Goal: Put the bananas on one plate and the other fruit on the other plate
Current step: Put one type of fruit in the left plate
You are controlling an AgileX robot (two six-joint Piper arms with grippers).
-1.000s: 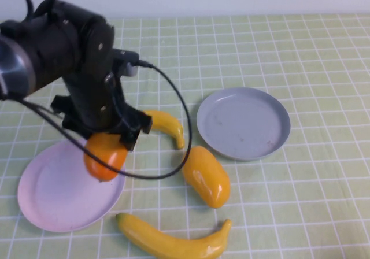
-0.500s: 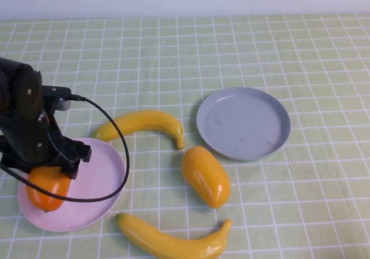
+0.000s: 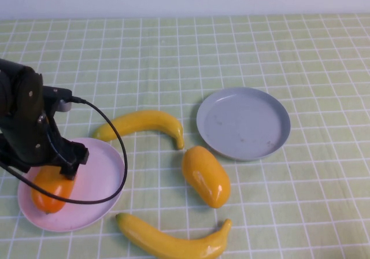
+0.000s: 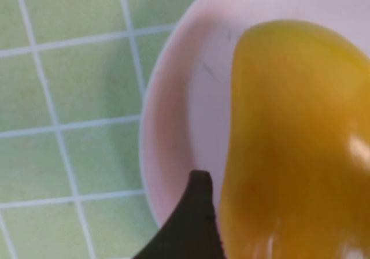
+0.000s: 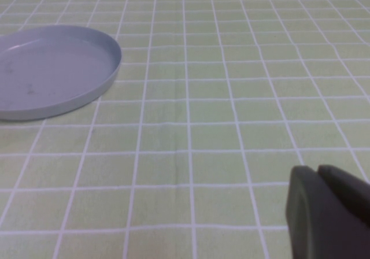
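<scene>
Nearby, banana skirts pink plate; left claw, right claw apart.

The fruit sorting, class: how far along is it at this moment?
Done: one orange fruit lies on the pink plate. In hand: the left gripper sits over that fruit; the right gripper is shut, parked apart. Left: the second orange fruit and both bananas lie on the table; the grey plate is empty.

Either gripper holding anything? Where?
Right gripper, shut above the tablecloth, holds nothing. Left gripper is over the orange fruit on the pink plate; open, it holds nothing.
</scene>
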